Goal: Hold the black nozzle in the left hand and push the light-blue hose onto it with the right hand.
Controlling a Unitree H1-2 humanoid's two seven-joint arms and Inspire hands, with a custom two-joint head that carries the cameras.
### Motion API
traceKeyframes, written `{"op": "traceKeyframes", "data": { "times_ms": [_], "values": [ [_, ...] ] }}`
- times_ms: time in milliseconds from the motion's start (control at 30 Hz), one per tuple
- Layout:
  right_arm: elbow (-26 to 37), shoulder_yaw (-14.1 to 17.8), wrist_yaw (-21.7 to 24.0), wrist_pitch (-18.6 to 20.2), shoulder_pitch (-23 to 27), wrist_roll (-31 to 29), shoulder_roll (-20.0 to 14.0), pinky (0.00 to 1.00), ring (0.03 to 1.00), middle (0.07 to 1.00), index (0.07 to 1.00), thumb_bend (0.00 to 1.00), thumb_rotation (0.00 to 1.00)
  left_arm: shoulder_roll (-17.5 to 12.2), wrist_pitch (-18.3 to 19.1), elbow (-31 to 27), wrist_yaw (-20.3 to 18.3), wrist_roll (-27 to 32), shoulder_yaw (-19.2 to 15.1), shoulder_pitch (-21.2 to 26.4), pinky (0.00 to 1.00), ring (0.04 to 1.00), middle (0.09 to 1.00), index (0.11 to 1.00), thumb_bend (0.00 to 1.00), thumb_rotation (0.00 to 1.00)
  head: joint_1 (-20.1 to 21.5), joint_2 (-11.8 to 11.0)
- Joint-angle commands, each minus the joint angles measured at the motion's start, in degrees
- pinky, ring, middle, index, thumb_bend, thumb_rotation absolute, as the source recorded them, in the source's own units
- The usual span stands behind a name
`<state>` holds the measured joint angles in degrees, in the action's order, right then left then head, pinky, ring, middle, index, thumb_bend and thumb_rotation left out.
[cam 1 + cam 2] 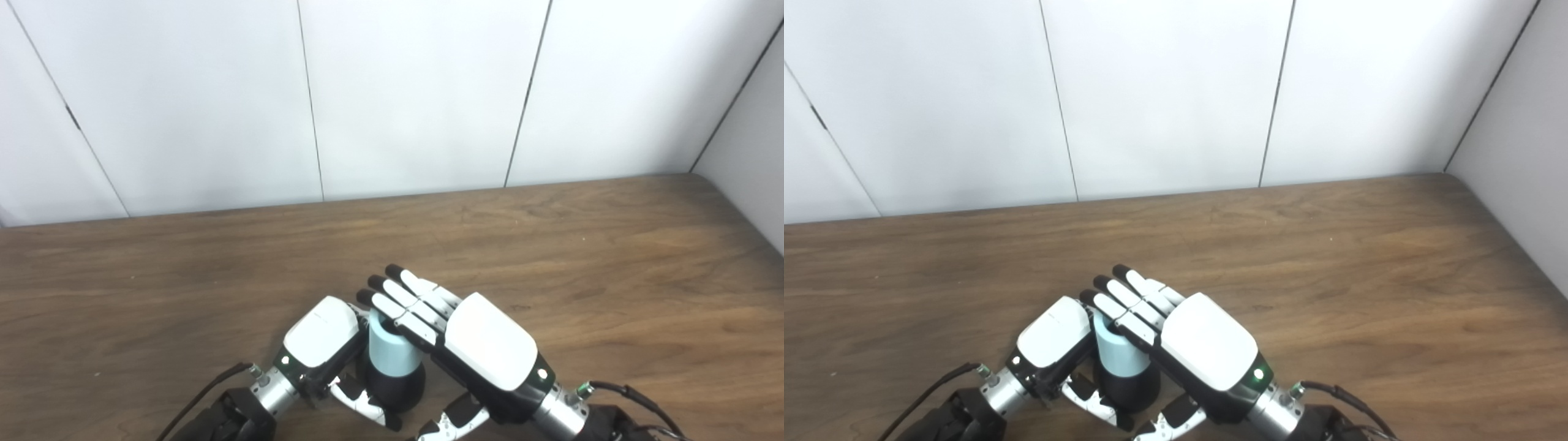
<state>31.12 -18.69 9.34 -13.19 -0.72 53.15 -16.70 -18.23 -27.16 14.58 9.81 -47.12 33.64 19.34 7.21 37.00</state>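
The wooden table (612,257) lies bare and wide on the far side and to the right, while both hands crowd its near edge. The right hand (465,343) lays flat, spread fingers over the light-blue hose (392,355), apparently pressing rather than gripping, and the left hand (324,349) clasps the black nozzle (398,386) beneath it. The right eye view shows the right hand's thumb spread clear of the nozzle.

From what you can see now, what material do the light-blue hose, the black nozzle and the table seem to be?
Light-blue hose: probably soft plastic or rubber; smooth, matte, evenly coloured. Black nozzle: likely hard plastic or rubber; dark with a faint sheen. Table: wood or wood-look laminate; brown grain lines, low gloss.
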Motion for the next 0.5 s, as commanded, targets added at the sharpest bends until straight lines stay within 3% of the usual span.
{"op": "traceKeyframes", "data": {
  "times_ms": [0, 233, 367, 467],
  "values": [
    [0.9, 0.8, 0.5, -0.2, 0.9, 0.1, 0.7, 0.93, 1.0, 1.0, 1.0, 0.86, 0.77, 0.4, 0.3, 3.9, -0.2, 0.1, 2.1, -4.9, 0.16, 0.222, 0.386, 0.503, 0.51, 0.0, 0.0, 0.1],
    [2.6, 1.9, 4.6, 1.7, 2.3, 0.4, 2.5, 0.98, 1.0, 1.0, 1.0, 0.85, 0.76, 0.4, 0.3, 4.1, 0.0, 0.5, 2.5, -4.7, 0.17, 0.232, 0.389, 0.508, 0.51, 0.0, -0.1, 0.1],
    [2.2, 1.8, 4.7, 0.3, 2.5, 0.6, 2.5, 0.97, 1.0, 1.0, 0.992, 0.86, 0.76, 0.5, 0.3, 3.8, -0.3, 0.3, 2.2, -4.8, 0.16, 0.223, 0.386, 0.504, 0.51, 0.0, -0.1, 0.2],
    [1.9, 2.1, 3.8, -0.4, 2.5, 0.5, 2.7, 0.96, 1.0, 0.994, 0.967, 0.86, 0.77, 0.5, 0.3, 3.6, -0.3, 0.3, 2.1, -4.8, 0.16, 0.214, 0.463, 0.483, 0.52, 0.0, 0.0, 0.1]
  ]
}}
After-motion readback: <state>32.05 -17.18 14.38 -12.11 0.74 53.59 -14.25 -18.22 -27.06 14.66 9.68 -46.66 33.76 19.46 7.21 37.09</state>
